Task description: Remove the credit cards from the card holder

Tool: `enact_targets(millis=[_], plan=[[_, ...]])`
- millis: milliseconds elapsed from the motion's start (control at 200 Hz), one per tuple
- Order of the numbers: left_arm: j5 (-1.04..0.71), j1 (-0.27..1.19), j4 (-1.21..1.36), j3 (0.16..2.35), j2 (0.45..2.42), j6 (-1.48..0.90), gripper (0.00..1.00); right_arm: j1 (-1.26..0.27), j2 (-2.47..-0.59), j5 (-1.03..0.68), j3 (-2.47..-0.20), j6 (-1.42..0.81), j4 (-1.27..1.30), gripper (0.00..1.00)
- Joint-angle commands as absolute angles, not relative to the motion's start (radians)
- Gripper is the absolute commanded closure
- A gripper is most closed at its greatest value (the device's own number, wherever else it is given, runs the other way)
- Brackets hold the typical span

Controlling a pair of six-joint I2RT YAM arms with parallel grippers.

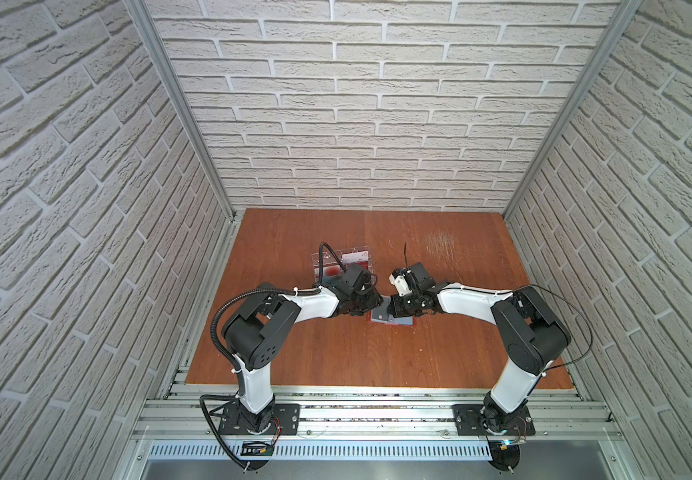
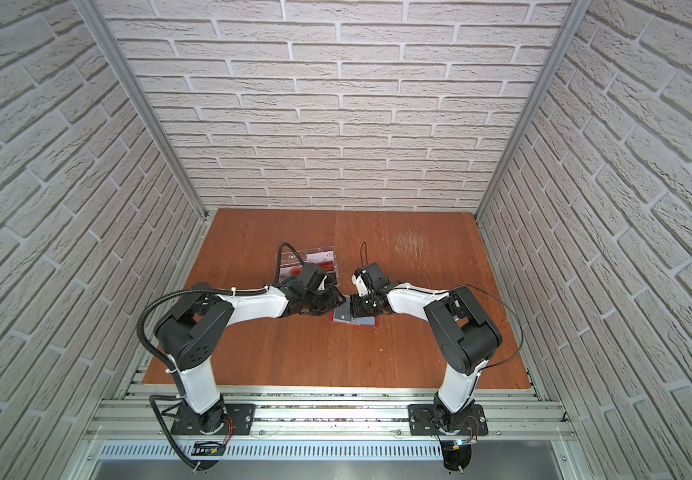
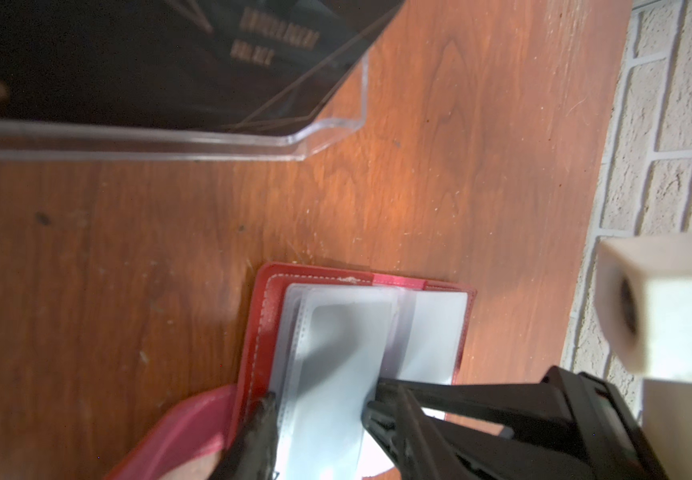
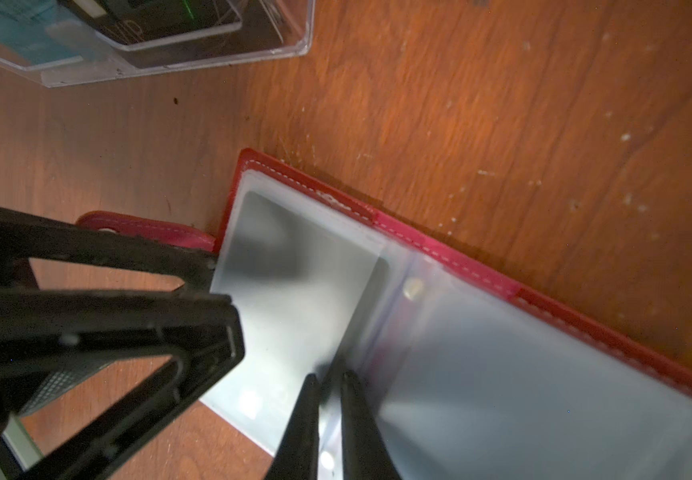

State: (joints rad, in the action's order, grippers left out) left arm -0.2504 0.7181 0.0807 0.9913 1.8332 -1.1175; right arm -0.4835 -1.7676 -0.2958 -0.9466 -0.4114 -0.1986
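The card holder [image 3: 261, 332] lies open on the surface [image 1: 336, 353] near a clear tray [image 3: 169, 141]; the left tool [image 3: 319, 403], half open, presses its page, and the right tool [image 4: 329, 386] is almost closed at its fold, on what I cannot tell.

Top views high, facing down; wrist views close, sharing card holder [image 3: 435, 332].
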Motion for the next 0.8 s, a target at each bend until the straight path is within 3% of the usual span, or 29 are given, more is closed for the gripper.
enact_targets(millis=[0,795], plan=[[-0.287,0.735,0.155,0.990,1.830,-1.112,0.54,-0.483,-1.748,-0.304,-0.949,-0.412,-0.187,0.87],[-0.331,0.742,0.218,0.979,1.835,-1.140,0.55,-0.436,-1.692,-0.324,-0.910,-0.430,-0.167,0.83]])
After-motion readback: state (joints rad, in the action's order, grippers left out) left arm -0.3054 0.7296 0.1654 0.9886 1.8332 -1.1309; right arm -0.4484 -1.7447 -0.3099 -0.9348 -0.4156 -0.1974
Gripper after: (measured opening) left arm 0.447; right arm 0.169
